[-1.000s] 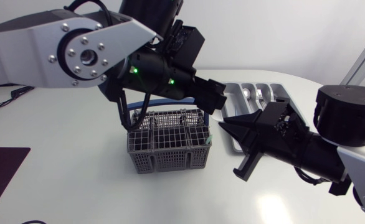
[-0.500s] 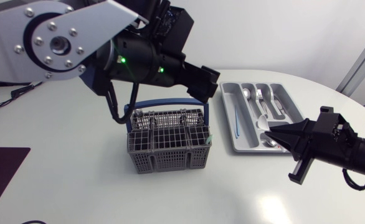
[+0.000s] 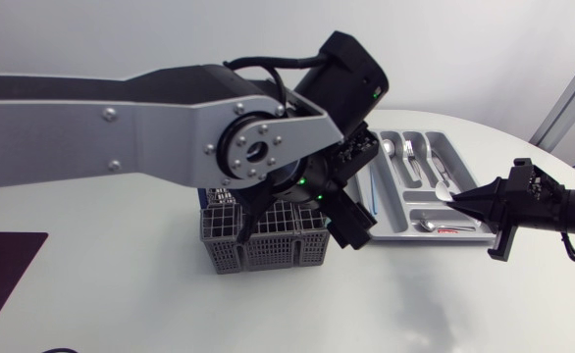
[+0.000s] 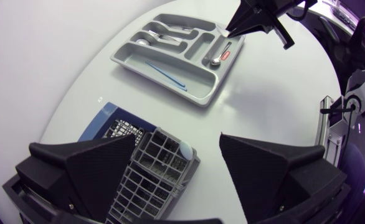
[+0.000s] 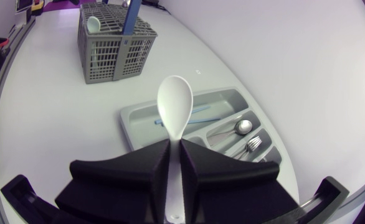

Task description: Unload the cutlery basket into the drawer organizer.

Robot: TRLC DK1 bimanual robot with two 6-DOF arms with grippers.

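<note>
— While the counter (image 3: 121,294) carries the cutlery basket (image 3: 268,245) near the drawer organizer (image 3: 391,211), what about the claws?

— The left claw (image 4: 177,140) hangs wide open, empty, over the basket; the right claw (image 5: 175,144) grips a white spoon (image 5: 174,102) above the organizer's edge.

Silver-grey left arm link (image 3: 121,118) with round screw-ringed joint plate (image 3: 256,152), black wrist housing (image 3: 341,74) dotted with green lights (image 3: 299,182), looping black cable (image 3: 268,61); matte black right arm (image 3: 552,208), broad wedge-shaped fingers (image 5: 120,180).

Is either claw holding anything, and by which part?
Right claw grips the white spoon by its handle, bowl pointing ahead. Left claw is open, holding nothing, above the basket.
</note>
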